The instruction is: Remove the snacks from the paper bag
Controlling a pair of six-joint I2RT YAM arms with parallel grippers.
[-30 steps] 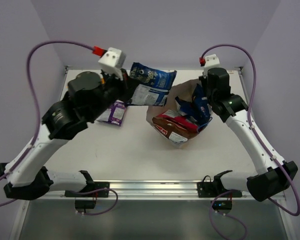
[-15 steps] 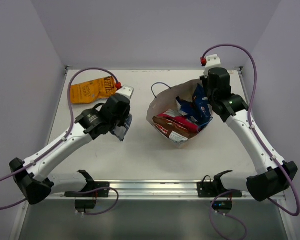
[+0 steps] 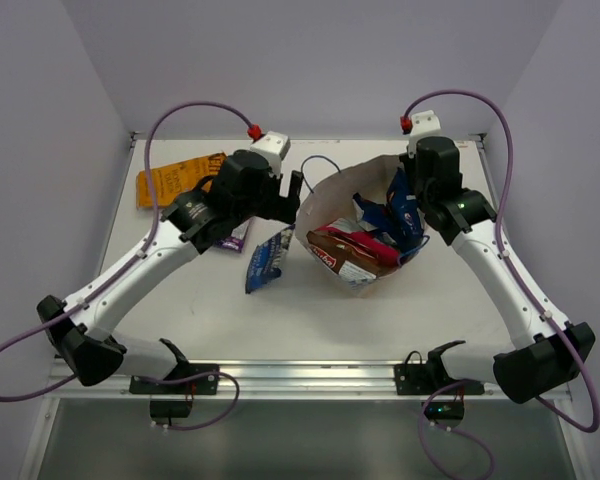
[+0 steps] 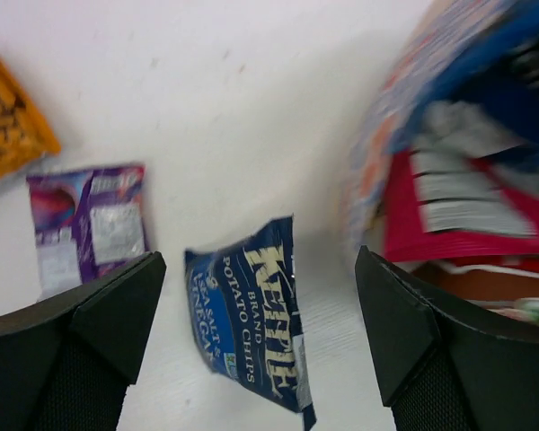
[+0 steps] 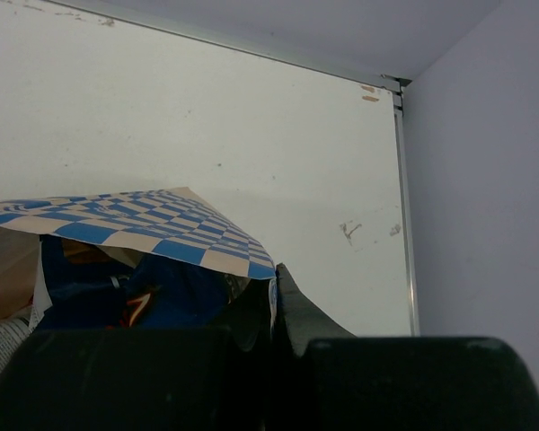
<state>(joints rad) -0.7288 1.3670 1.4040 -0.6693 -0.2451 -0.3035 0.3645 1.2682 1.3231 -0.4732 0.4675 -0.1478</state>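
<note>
The paper bag (image 3: pixel 330 195) is lying open just right of the middle of the table (image 3: pixel 430 300), holding a brown-and-white chip bag (image 3: pixel 342 255), dark blue packets (image 3: pixel 392 215) and a magenta packet (image 4: pixel 449 229). The right gripper (image 5: pixel 274 301) is pinching the bag's checkered rim at its 1 o'clock edge, jaws clenched on the paper. At the bag's 8 o'clock a Kettle chip packet (image 4: pixel 251 328) is falling free toward the table, the left gripper (image 4: pixel 259 301) hovering above it, jaws released and spread wide. A small purple packet (image 4: pixel 90 224) is lying at 9 o'clock, an orange packet (image 3: pixel 175 178) at 10 o'clock.
</note>
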